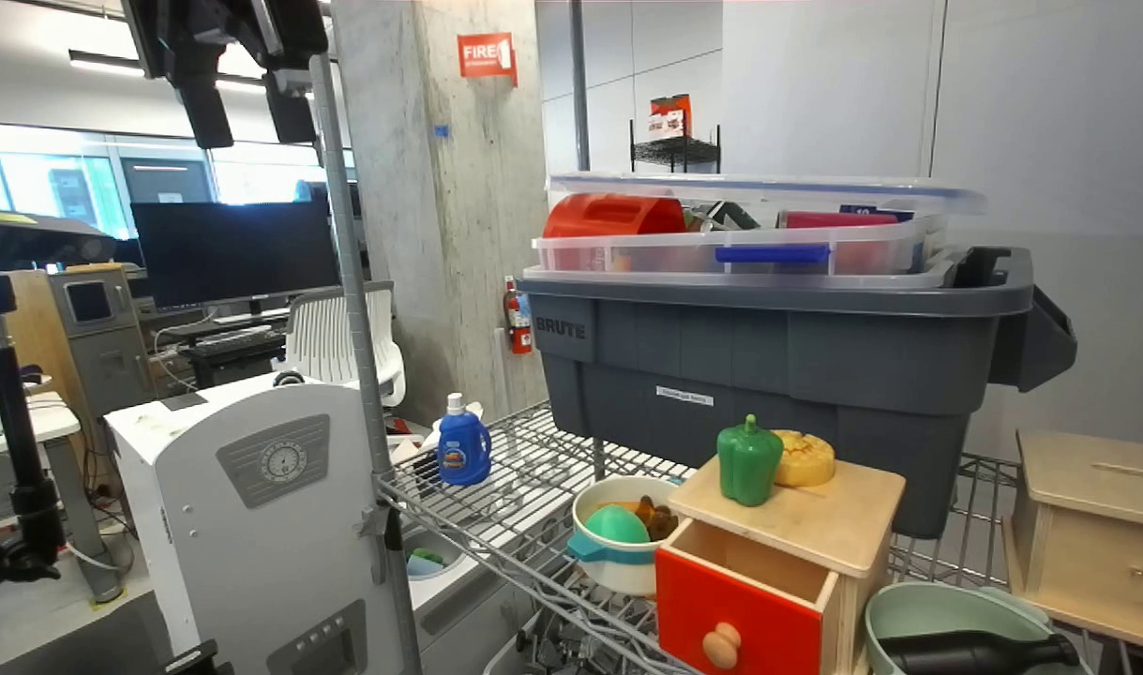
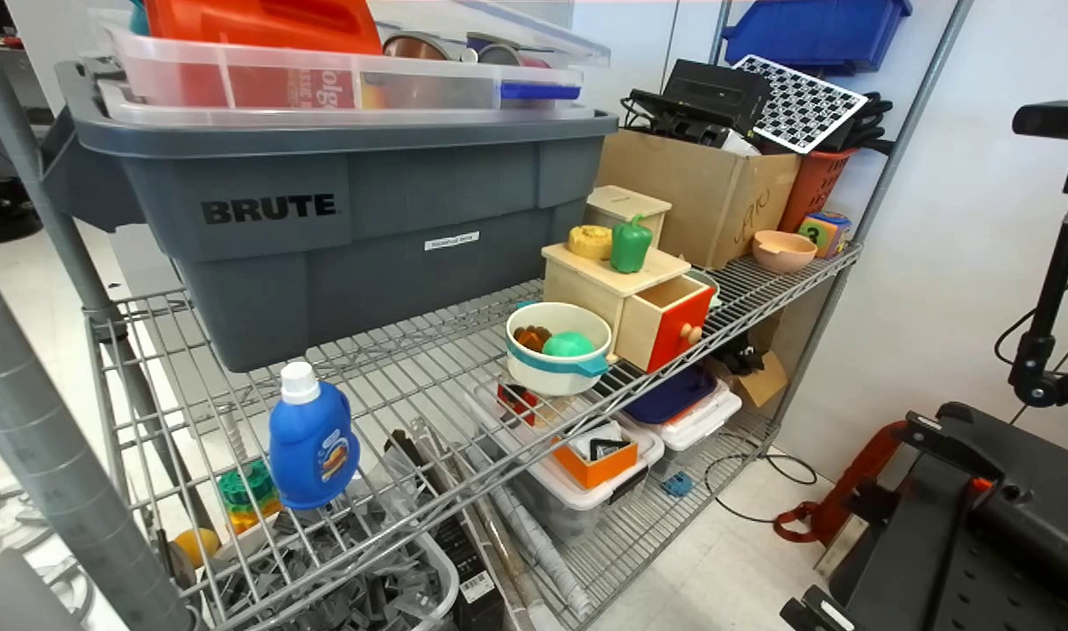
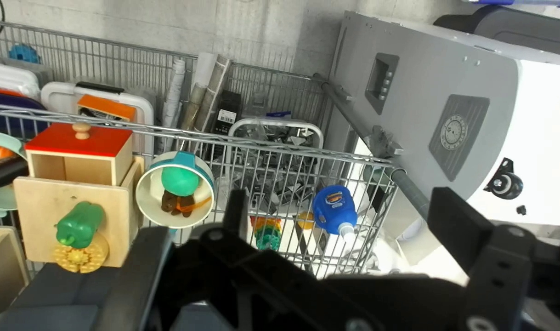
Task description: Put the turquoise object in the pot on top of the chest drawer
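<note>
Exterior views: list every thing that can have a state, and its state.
Hand: open, holding nothing.
Drawer: pulled open.
Pot: uncovered, beside the chest.
Turquoise lump: in the pot.
Pepper: upright on the chest.
Bottle: upright, capped.
Clear box: lid ajar.
Tub: uncovered, black item inside.
Monitor: screen dark.

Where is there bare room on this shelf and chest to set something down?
Widest: the wire shelf between the blue bottle, pot and grey tote. Smaller: atop the chest drawer, beside the green pepper. Crowded: inside the pot, around the turquoise object and brown item.
</note>
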Action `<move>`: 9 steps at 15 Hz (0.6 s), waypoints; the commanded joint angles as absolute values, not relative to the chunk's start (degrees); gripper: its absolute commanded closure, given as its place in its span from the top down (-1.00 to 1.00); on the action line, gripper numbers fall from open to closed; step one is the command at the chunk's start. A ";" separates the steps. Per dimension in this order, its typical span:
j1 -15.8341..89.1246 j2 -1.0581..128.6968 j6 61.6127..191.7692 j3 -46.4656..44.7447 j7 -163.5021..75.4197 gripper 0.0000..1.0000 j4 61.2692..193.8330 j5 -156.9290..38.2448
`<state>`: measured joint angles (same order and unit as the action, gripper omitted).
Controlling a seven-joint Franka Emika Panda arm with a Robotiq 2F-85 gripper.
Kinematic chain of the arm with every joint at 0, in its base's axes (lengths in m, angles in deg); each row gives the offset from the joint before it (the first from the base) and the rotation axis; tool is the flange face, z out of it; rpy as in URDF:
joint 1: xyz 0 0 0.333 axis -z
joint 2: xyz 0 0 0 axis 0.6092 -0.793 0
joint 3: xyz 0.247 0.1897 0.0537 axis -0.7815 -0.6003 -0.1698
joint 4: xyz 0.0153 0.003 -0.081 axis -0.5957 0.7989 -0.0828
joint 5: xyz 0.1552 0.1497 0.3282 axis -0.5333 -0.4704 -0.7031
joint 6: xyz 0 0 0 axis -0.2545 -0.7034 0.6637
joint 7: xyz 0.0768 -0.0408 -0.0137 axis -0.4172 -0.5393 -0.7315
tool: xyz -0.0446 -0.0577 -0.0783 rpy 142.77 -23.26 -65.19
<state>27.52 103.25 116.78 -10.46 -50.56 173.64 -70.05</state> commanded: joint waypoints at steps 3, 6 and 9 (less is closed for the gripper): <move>31.07 100.89 111.24 -10.18 -48.02 1.00 172.07 -66.94; 33.73 100.80 109.01 -10.54 -45.28 1.00 171.26 -62.42; 36.24 102.08 107.57 -11.41 -40.75 1.00 170.50 -54.77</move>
